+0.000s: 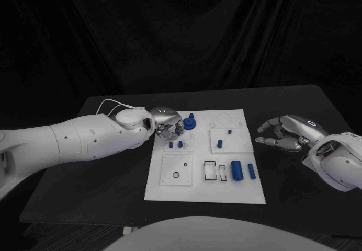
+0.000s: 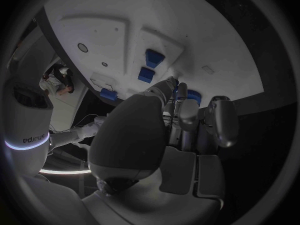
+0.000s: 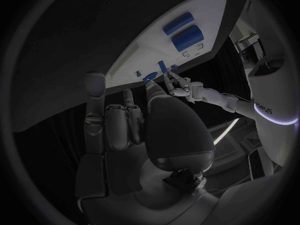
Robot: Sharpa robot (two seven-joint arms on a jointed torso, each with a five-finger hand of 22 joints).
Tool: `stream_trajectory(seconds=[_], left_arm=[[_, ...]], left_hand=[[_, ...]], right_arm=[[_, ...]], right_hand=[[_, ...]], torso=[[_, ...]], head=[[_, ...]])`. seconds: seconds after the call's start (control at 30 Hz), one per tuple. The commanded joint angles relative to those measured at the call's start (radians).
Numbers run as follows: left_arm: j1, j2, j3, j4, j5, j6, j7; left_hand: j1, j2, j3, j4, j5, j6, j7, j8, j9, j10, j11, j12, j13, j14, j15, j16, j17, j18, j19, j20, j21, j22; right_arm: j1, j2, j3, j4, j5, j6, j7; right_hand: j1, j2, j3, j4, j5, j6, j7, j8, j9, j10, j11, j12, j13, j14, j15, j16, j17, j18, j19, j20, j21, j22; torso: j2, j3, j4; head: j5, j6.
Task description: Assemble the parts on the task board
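A white task board (image 1: 234,193) lies on a black table (image 1: 302,104). Small blue parts (image 1: 236,170) sit on the board. Two white arms each end in a silver hand, the left hand (image 1: 166,125) and the right hand (image 1: 286,133).

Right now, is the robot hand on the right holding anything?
No. The right robot hand rests beside the task board, fingers curled loosely apart, with nothing between them.
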Motion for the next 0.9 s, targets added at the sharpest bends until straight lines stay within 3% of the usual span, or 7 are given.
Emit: stream_trajectory(seconds=[0.03,0.4,0.47,0.57,0.73,0.9], left_arm=[[-0.003,0.005,0.001,-0.001,0.0,0.012,0.004],[-0.007,0.007,0.001,-0.006,0.0,0.035,-0.011],[-0.007,0.007,0.001,-0.006,0.0,0.036,-0.014],[-0.007,0.004,0.001,-0.008,0.0,0.027,-0.014],[-0.007,-0.004,0.001,-0.008,0.0,0.002,-0.009],[-0.008,-0.018,0.001,-0.007,0.0,-0.043,0.004]], left_hand=[[0.003,-0.008,0.002,0.001,0.007,-0.005,-0.002,0.003,-0.001,0.004,-0.004,-0.007,-0.002,-0.006,0.0,-0.007,-0.003,0.002,-0.009,-0.001,-0.003,0.168],[0.003,-0.014,0.004,-0.003,0.009,-0.015,-0.004,-0.001,-0.006,-0.006,-0.003,-0.02,-0.009,-0.016,-0.002,-0.014,-0.015,0.004,-0.016,-0.001,-0.013,0.166],[-0.009,-0.023,0.002,0.004,-0.006,-0.07,-0.017,-0.006,-0.02,-0.038,-0.005,-0.042,-0.019,-0.022,-0.004,-0.019,-0.023,0.006,-0.023,-0.002,-0.023,0.163],[-0.027,-0.043,-0.006,0.016,-0.04,-0.204,-0.071,-0.004,-0.055,-0.116,0.012,-0.081,-0.033,-0.038,0.006,-0.032,-0.044,0.011,-0.04,0.002,-0.051,0.156],[-0.032,-0.048,-0.032,0.018,-0.068,-0.293,-0.102,-0.003,-0.082,-0.185,0.018,-0.094,-0.029,-0.056,0.012,-0.042,-0.062,0.018,-0.059,0.006,-0.086,0.147],[-0.027,-0.047,-0.043,0.015,-0.071,-0.311,-0.108,-0.002,-0.089,-0.202,0.019,-0.087,-0.023,-0.058,0.013,-0.04,-0.059,0.019,-0.063,0.008,-0.095,0.145]], right_arm=[[-0.002,-0.001,0.001,0.002,-0.002,0.004,-0.011],[-0.003,-0.002,0.001,0.004,-0.002,0.007,-0.013],[-0.003,-0.002,0.001,0.004,-0.002,0.007,-0.013],[-0.003,-0.003,0.001,0.004,-0.002,0.007,-0.013],[-0.003,-0.004,0.001,0.004,-0.002,0.006,-0.013],[-0.003,-0.007,0.001,0.005,-0.002,0.006,-0.014]], right_hand=[[0.009,0.006,0.0,0.003,-0.002,0.005,-0.001,-0.008,-0.002,0.0,0.008,-0.008,-0.005,0.042,0.005,-0.005,-0.003,0.01,0.0,0.004,-0.005,-0.001],[0.009,0.006,0.0,0.003,-0.002,0.005,-0.001,-0.008,-0.002,0.0,0.008,-0.008,-0.005,0.042,0.005,-0.005,-0.003,0.01,0.0,0.004,-0.005,-0.001],[0.009,0.006,0.0,0.003,-0.002,0.005,-0.001,-0.008,-0.002,0.0,0.008,-0.008,-0.005,0.042,0.005,-0.005,-0.003,0.01,0.0,0.004,-0.005,-0.001],[0.009,0.006,0.0,0.003,-0.002,0.006,-0.001,-0.008,-0.002,0.0,0.008,-0.009,-0.006,0.042,0.005,-0.005,-0.004,0.01,0.0,0.004,-0.009,-0.002],[0.009,0.006,0.0,0.003,-0.002,0.006,-0.001,-0.008,-0.002,0.0,0.008,-0.009,-0.006,0.042,0.005,-0.005,-0.004,0.01,0.0,0.004,-0.009,-0.002],[0.009,0.006,0.0,0.003,-0.002,0.006,-0.001,-0.008,-0.002,0.0,0.008,-0.009,-0.006,0.042,0.005,-0.005,-0.004,0.01,0.0,0.004,-0.009,-0.002]], torso=[[0.001,0.0,-0.0014],[0.002,-0.0003,-0.0003],[0.002,-0.0004,-0.0002],[0.002,-0.0002,0.0004],[0.001,-0.0005,0.0007],[0.001,-0.0006,0.0009]], head=[[0.002,0.0],[0.004,0.0],[0.004,0.0],[0.005,0.0],[0.006,0.0],[0.006,0.0]])
